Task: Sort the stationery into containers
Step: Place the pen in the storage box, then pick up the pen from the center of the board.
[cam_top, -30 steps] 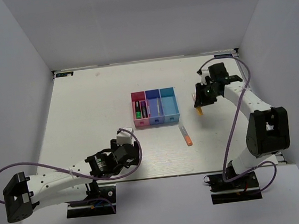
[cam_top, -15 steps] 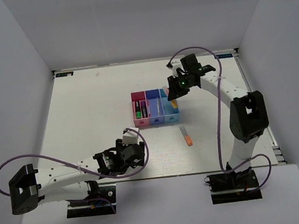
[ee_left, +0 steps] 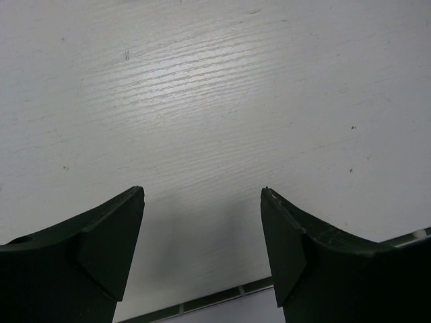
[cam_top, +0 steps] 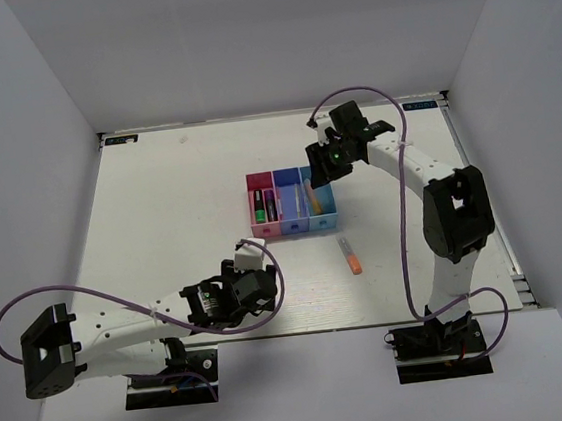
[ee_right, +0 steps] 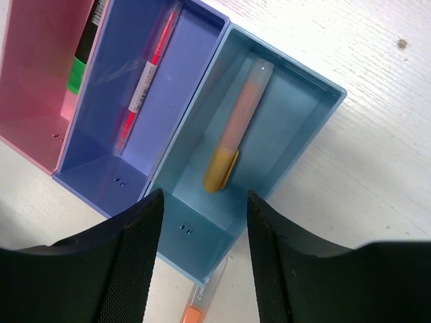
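Observation:
Three joined bins stand mid-table: pink (cam_top: 262, 207), blue-purple (cam_top: 289, 210) and light blue (cam_top: 323, 209). My right gripper (cam_top: 321, 174) hovers open and empty over the light blue bin (ee_right: 296, 134), where an orange-yellow marker (ee_right: 234, 131) lies. A thin pink pen (ee_right: 145, 77) lies in the blue-purple bin (ee_right: 101, 158). A green highlighter (ee_right: 79, 70) lies in the pink bin (ee_right: 30, 101). An orange-grey marker (cam_top: 349, 254) lies on the table in front of the bins; its end shows in the right wrist view (ee_right: 202, 306). My left gripper (cam_top: 260, 298) is open and empty over bare table near the front edge.
White walls enclose the table (cam_top: 160, 203) on three sides. The table's front edge (ee_left: 202, 308) lies just below my left gripper's fingertips. Purple cables loop from both arms.
My right gripper has moved left from the table's right side to above the light blue bin and let go of the orange-yellow marker, which now lies in the bin. The left arm shifted slightly right.

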Action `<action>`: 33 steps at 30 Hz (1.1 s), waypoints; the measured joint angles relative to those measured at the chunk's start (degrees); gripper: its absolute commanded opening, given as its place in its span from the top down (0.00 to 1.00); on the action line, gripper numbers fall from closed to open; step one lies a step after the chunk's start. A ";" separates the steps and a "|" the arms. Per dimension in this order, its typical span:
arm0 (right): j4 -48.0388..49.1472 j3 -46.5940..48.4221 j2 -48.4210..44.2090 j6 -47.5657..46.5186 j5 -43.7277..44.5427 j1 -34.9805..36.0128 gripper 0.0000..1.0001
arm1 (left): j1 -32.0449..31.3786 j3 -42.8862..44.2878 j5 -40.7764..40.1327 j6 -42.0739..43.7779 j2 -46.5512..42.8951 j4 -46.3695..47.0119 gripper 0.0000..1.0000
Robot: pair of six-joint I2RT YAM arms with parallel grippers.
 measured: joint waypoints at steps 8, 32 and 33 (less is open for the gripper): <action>0.31 -8.46 -8.57 -1.16 4.28 0.07 0.69 | -0.28 0.70 -1.73 0.28 -0.74 -3.08 0.37; 15.78 -47.78 -26.25 0.98 8.81 7.61 0.46 | 39.28 0.00 16.48 15.32 -21.05 -15.41 0.06; 16.13 -47.78 -25.88 1.20 9.99 8.00 0.48 | 39.45 0.00 16.98 15.54 -21.03 -15.37 0.06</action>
